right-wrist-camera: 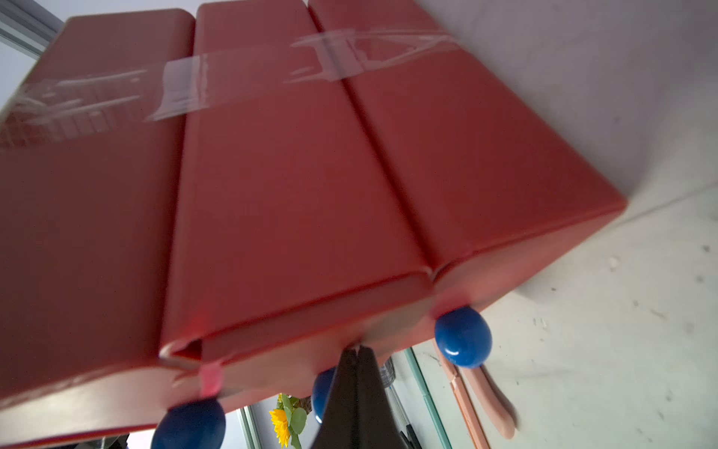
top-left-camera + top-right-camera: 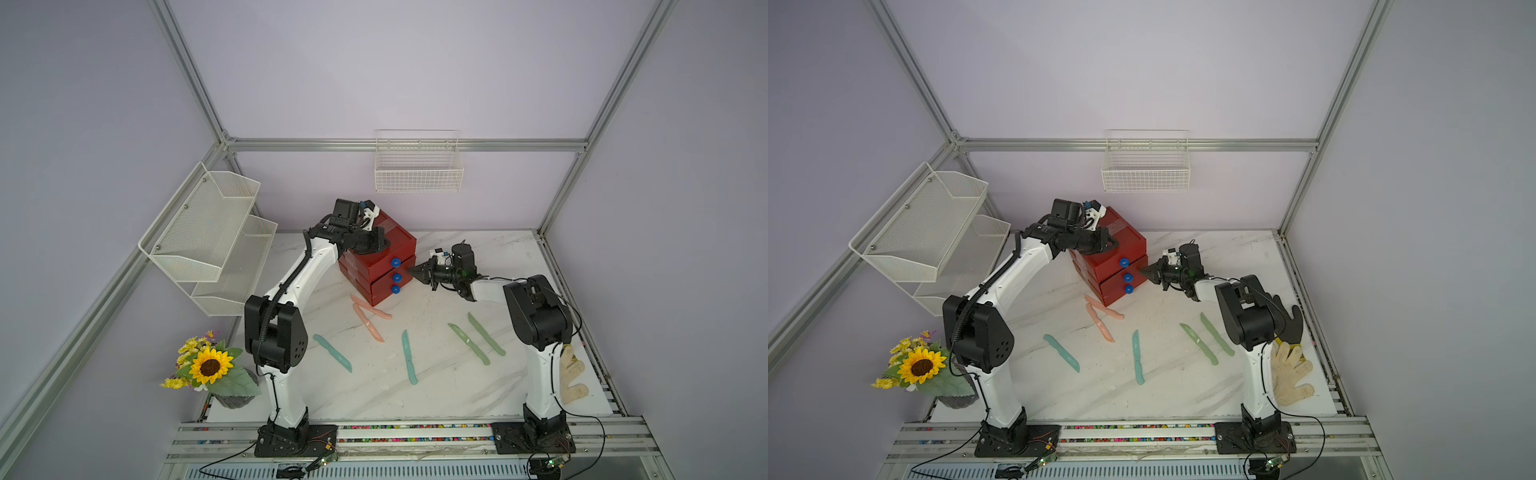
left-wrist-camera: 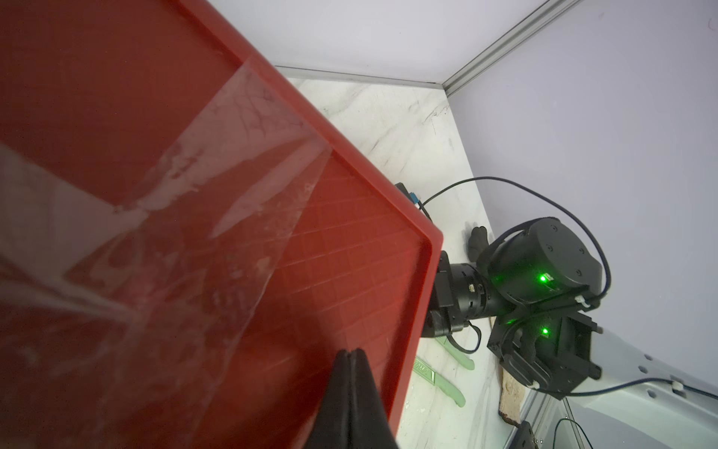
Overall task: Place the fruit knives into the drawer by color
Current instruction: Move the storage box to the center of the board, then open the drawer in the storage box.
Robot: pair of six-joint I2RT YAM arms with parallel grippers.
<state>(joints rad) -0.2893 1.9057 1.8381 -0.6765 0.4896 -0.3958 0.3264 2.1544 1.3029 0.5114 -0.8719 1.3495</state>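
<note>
Left tool point(image 3: 351, 354) over drawer point(image 2: 399, 237), right tool point(image 2: 412, 271) at its front, both closed, empty. Knives point(image 2: 368, 328) look light, stiff, slick: pinch mid-length.

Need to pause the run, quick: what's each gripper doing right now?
Left gripper: shut, holding nothing, above the taped lid of the drawer.
Right gripper: shut, holding nothing, at the drawer's knobbed front.

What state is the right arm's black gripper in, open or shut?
Shut. The right gripper shows its black jaws pressed together, nothing between them, in the right wrist view.
</note>
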